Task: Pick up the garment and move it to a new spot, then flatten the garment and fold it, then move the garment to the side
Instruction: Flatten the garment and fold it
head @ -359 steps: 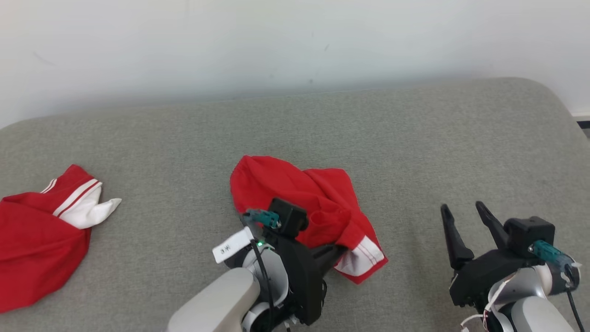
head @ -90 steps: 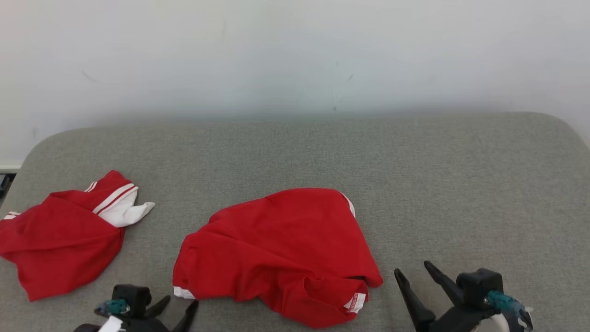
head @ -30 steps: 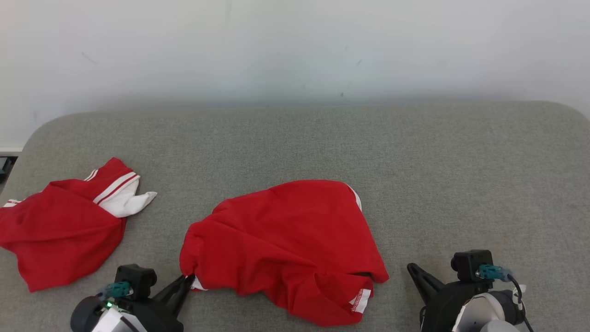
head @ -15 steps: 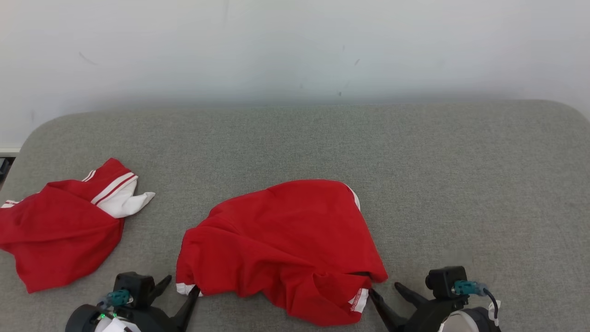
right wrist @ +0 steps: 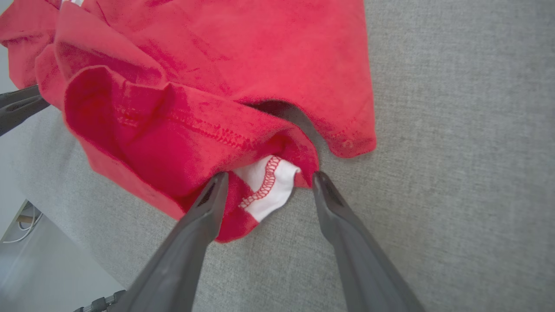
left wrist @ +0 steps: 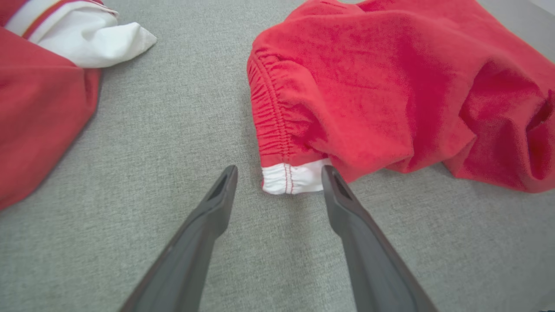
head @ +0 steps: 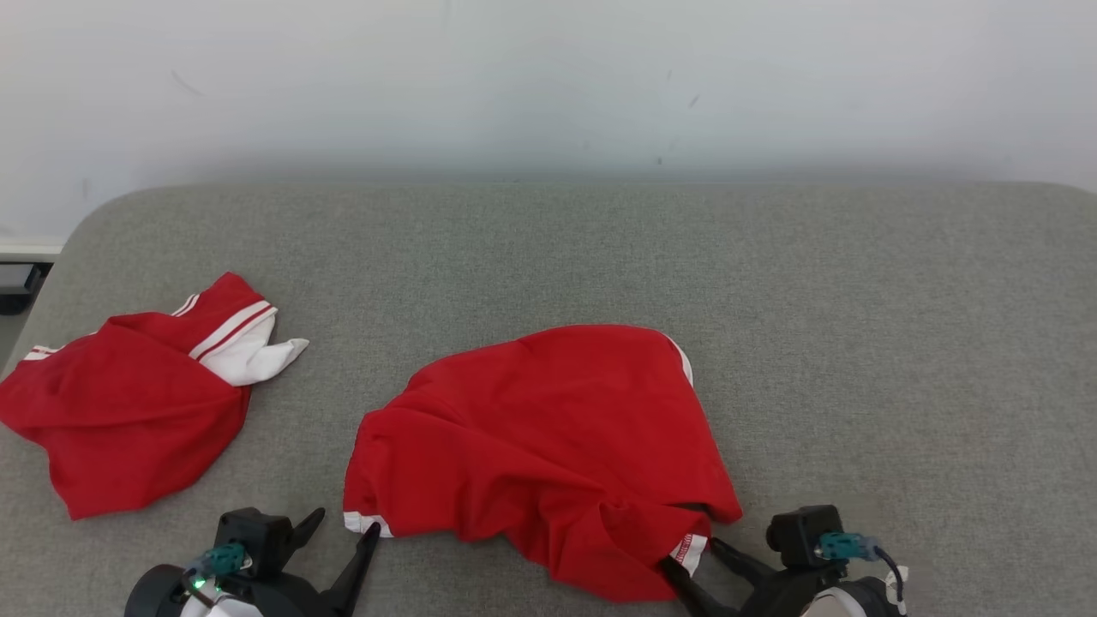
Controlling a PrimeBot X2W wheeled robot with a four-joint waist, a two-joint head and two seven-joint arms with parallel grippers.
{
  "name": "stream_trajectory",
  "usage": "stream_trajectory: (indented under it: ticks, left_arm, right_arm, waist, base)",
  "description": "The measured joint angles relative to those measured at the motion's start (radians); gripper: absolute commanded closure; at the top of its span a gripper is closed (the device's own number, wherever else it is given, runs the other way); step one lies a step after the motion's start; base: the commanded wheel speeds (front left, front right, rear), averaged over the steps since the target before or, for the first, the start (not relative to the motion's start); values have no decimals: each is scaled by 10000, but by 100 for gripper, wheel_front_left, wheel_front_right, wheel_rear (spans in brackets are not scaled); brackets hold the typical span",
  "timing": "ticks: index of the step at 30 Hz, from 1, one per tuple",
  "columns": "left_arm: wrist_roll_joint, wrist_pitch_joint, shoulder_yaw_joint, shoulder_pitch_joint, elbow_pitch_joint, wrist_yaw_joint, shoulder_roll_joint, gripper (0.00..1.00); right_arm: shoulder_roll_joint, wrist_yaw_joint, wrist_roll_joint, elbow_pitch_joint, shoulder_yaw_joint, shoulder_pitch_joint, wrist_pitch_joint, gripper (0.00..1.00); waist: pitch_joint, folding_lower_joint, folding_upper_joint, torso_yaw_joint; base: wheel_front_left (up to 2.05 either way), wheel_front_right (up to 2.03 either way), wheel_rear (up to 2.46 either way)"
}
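Note:
The garment (head: 548, 446), red with white trim, lies crumpled on the grey cushion (head: 857, 343). My left gripper (head: 344, 524) is open at its near left corner. In the left wrist view the fingers of this gripper (left wrist: 279, 173) straddle the white cuff (left wrist: 290, 180) below the gathered waistband. My right gripper (head: 690, 555) is open at the near right corner. The right wrist view has this gripper (right wrist: 269, 177) with its fingers either side of a white hem patch (right wrist: 269, 186) with red stitching. Neither gripper holds anything.
A second red garment (head: 128, 411) with a white striped sleeve lies at the cushion's left end, also seen as a red and white heap (left wrist: 39, 108) in the left wrist view. A white wall (head: 548, 77) runs behind. The cushion's near edge drops to the floor (right wrist: 34, 268).
The left gripper has gone from shut to open. The right gripper has moved left to the garment's near right corner. The head camera has shifted a little.

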Motion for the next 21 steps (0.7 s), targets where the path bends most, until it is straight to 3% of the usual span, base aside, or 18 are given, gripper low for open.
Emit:
stream_trajectory:
  ticks: [6, 12, 13, 14, 15, 16, 17, 18, 21]
  left_arm:
    - [-173, 150, 201, -286, 75, 19, -96, 0]
    - [-506, 500, 140, -567, 616, -407, -324, 0]
    - [-562, 500, 163, -569, 671, -527, -380, 17]
    - [-569, 502, 155, -571, 688, -658, -416, 56]
    - [-569, 502, 155, -571, 688, -658, -416, 83]
    - [-654, 500, 194, -571, 686, -782, -468, 100]
    - [-782, 516, 224, -573, 686, -878, -539, 100]
    - [-790, 593, 180, -587, 708, -909, -608, 100]
    - [-738, 763, -21, -592, 918, -989, -738, 100]
  right_arm:
    - [40, -102, -374, 286, 299, -407, 288, 0]
    - [81, -274, -640, 569, 570, -851, 581, 0]
    - [92, -295, -677, 606, 596, -892, 621, 0]
    - [98, -326, -754, 635, 639, -961, 648, 0]
    - [98, -326, -754, 635, 639, -961, 648, 0]
    - [107, -347, -807, 673, 662, -1020, 719, 53]
    - [119, -349, -811, 704, 665, -1035, 721, 85]
    - [115, -349, -817, 734, 662, -1034, 721, 100]
    - [96, -366, -817, 830, 573, -1057, 715, 100]
  waist:
    - [212, 0, 1, 88]
    - [395, 0, 0, 85]
    - [410, 0, 0, 63]
    - [422, 0, 0, 39]
    - [422, 0, 0, 39]
    - [437, 0, 0, 17]
    - [447, 0, 0, -7]
    - [459, 0, 0, -21]
    - [472, 0, 0, -51]
  base:
    - [0, 0, 0]
    - [0, 0, 0]
    - [0, 0, 0]
    - [0, 0, 0]
    - [0, 0, 0]
    - [0, 0, 0]
    - [0, 0, 0]
    - [0, 0, 0]
    - [0, 0, 0]
